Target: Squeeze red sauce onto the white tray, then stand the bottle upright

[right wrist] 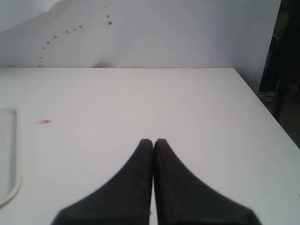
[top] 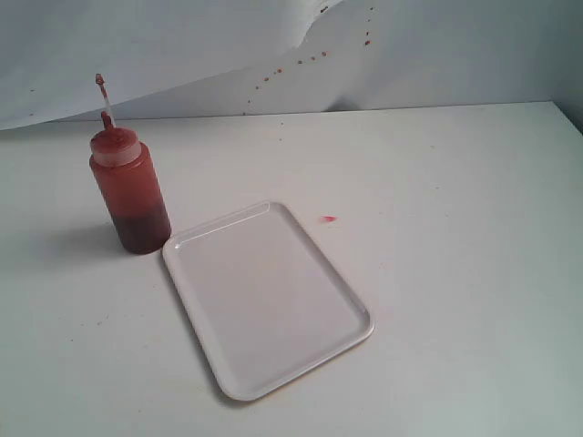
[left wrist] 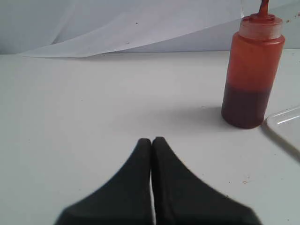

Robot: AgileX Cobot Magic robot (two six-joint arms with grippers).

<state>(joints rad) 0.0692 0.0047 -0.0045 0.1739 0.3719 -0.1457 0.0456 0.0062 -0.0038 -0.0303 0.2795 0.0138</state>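
Bottle: the bottle (top: 129,193) is standing upright toward the counter's left side, nearer the far edge. Its base is sitting just beside a corner of the tray, and a dark layer is resting under lighter orange inside.
Tray: the white tray (top: 269,305) is lying skewed at mid-counter, reaching toward the near edge and showing no red sauce.
Left jaws: the left gripper (left wrist: 151,143) is clenching its tips together on nothing, with the bottle ahead and apart.
Right jaws: the right gripper (right wrist: 153,142) is likewise pressing shut and empty, over the counter's right half.
Risk: clenched fingers arriving unopened are likely to topple the tall bottle. A hard squeeze on soft plastic is likely to send sauce past the low rim.
Surface: the white counter (top: 455,228) is carrying one pink smear (top: 328,218) beyond the tray.
Room: the pale backdrop sheet (top: 182,45) is showing red specks (top: 301,62).
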